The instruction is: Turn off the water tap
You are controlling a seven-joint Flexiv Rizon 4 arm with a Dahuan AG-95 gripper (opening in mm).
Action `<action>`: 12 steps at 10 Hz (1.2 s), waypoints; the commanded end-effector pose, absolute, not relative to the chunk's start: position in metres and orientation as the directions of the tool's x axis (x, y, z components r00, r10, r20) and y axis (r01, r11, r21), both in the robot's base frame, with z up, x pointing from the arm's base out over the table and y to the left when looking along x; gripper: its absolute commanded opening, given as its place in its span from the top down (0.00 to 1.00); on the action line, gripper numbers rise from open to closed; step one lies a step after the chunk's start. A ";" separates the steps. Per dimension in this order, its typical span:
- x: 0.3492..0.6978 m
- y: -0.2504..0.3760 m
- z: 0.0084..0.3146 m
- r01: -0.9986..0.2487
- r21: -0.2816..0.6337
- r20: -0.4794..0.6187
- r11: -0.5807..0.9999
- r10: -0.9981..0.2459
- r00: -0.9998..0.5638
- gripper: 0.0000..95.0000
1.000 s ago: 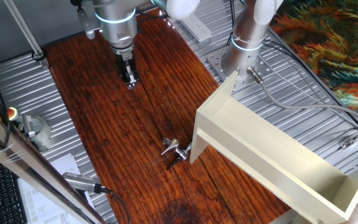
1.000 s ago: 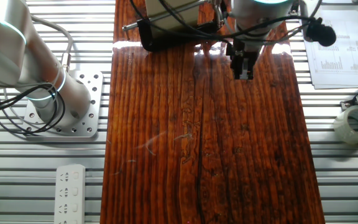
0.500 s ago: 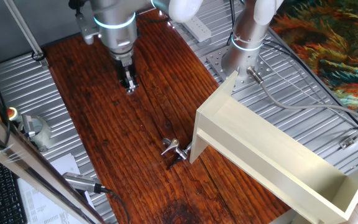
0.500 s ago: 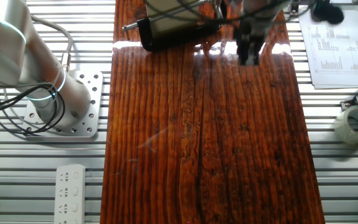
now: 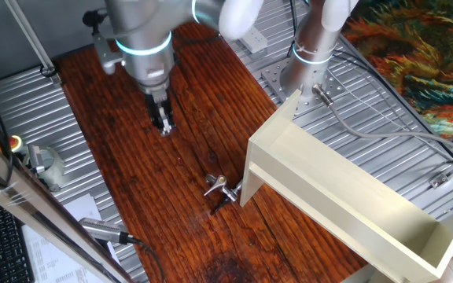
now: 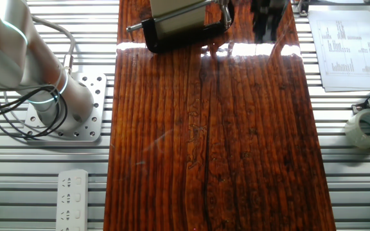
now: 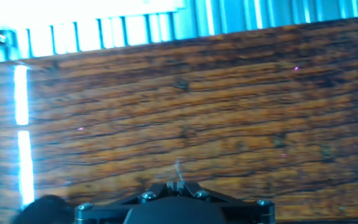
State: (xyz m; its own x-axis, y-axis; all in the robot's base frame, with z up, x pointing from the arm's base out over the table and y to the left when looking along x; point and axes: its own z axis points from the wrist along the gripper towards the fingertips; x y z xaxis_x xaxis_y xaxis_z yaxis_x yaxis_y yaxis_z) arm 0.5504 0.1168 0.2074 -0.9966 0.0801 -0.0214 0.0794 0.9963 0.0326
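Observation:
The water tap (image 5: 218, 187) is a small shiny silver piece with a short lever. It sits on the wooden table (image 5: 140, 181) at the near corner of the cream box (image 5: 344, 196), held by a black clamp (image 5: 228, 197). My gripper (image 5: 164, 126) hangs above the table, well behind and to the left of the tap, with its fingers together and empty. In the other fixed view the gripper (image 6: 263, 22) is blurred at the top edge, right of the black clamp (image 6: 172, 40). The hand view shows the shut fingertips (image 7: 176, 183) over bare wood and no tap.
The long cream box lies across the right side of the table. A silver pen-like tool (image 5: 104, 230) with a black cable lies at the left front. A tape roll (image 6: 365, 128), a paper sheet (image 6: 345, 45), a power strip (image 6: 72, 192) and a second arm's base (image 6: 50, 96) stand off the wood.
My gripper has moved a little across the table towards the tap and the cream box, still shut. The tap and clamp have not moved.

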 end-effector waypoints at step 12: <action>0.551 0.185 0.223 0.059 0.012 0.054 0.998 0.058 -0.997 1.00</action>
